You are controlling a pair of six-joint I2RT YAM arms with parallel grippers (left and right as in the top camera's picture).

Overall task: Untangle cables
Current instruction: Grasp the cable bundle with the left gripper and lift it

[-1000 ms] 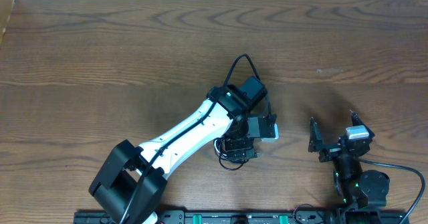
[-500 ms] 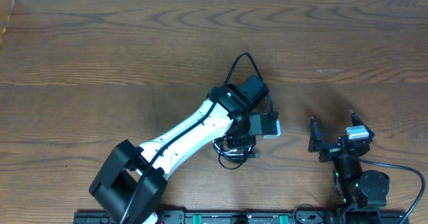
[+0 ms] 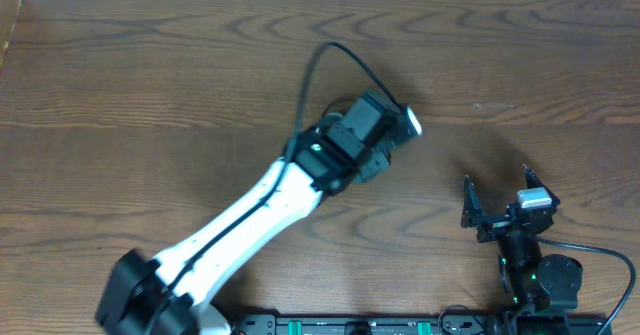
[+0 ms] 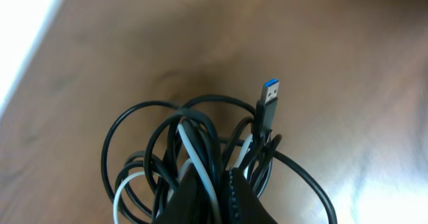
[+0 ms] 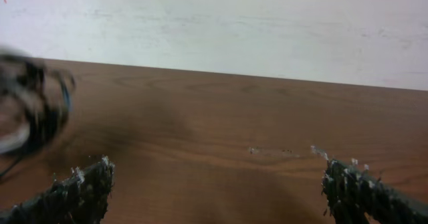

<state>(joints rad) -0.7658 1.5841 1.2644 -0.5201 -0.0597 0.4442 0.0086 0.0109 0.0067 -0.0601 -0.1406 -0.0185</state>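
left wrist, black and white cables (image 4: pixel 193 144) knotted, blue-tipped plug (image 4: pixel 269 101), pinched in left gripper (image 4: pixel 212 178), right gripper (image 5: pixel 215 169) wide, empty

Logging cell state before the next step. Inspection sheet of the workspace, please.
Surface: wooden table, a small pale scuff seen.
Job's things: cables, black plus one white, bunched in one tangle; a blue-tipped USB plug sticks up.
Clutter: nothing seen.
Grippers: left gripper shut on the cables, apparently holding them above the table; right gripper open, empty.
Cables: black arm wire loops off the left arm.
Surroundings: white wall behind the table.
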